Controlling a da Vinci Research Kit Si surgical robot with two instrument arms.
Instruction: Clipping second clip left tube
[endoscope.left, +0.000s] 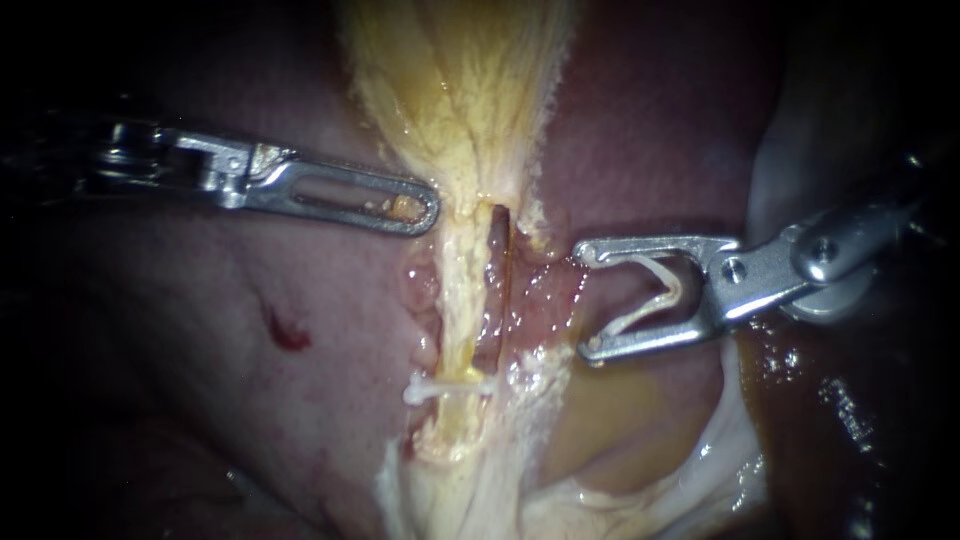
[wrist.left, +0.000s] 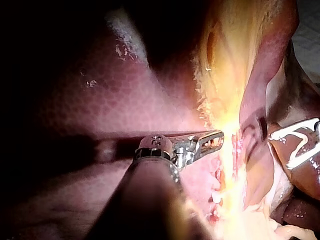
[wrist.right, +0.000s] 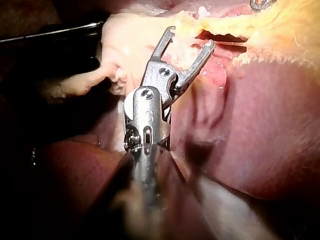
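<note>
The left tube (endoscope.left: 458, 300) is a pale yellow strand running down from the fanned yellow gallbladder tissue (endoscope.left: 460, 80). A white clip (endoscope.left: 445, 387) lies across its lower part. A darker reddish tube (endoscope.left: 500, 260) runs just right of it. My right instrument (endoscope.left: 583, 300) stands to the right of both tubes, apart from them. Its jaws stand wide and hold a white V-shaped clip (endoscope.left: 650, 290) between them; it also shows in the right wrist view (wrist.right: 190, 39). My left instrument (endoscope.left: 432, 208) has slotted jaws lying together on the edge of the yellow tissue (wrist.left: 221, 135).
Dark red liver (endoscope.left: 250, 400) lies all around, with a small red spot (endoscope.left: 285, 330) at the left. Pale membrane (endoscope.left: 720, 450) hangs below my right instrument. In the left wrist view my right instrument's loaded clip (wrist.left: 300, 145) shows beyond the tubes.
</note>
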